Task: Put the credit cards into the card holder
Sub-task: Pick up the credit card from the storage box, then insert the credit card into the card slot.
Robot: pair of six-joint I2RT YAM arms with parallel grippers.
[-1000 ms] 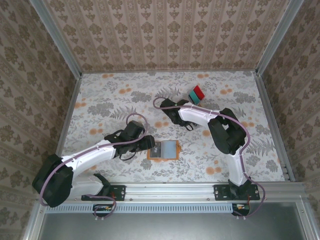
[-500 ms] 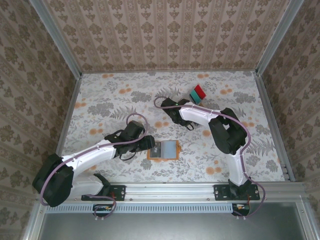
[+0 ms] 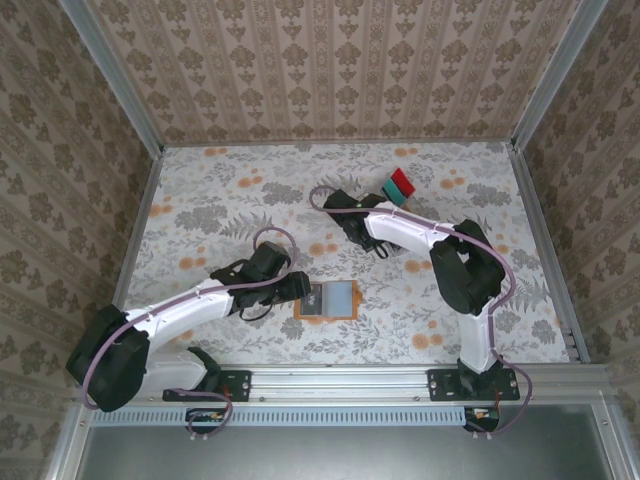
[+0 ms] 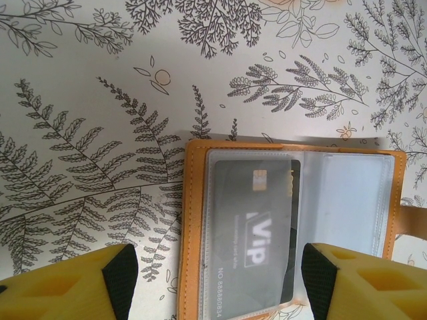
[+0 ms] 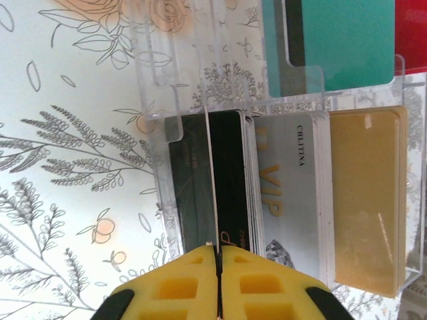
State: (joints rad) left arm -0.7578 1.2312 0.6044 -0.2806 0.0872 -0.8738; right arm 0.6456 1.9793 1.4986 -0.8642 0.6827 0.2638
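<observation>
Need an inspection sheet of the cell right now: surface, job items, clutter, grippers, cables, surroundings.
Surface: floral-print table, flat.
Job's things: card holder open, dark VIP card in its clear sleeve; teal card, red card, black card, silver card, gold card in a clear stand.
Clutter: nothing seen.
Grippers: left gripper open over the card holder; right gripper shut, thin edge-on sheet between its fingers, identity unclear.
Cables: purple cables run along both arms.
Surroundings: patterned walls, aluminium frame.
</observation>
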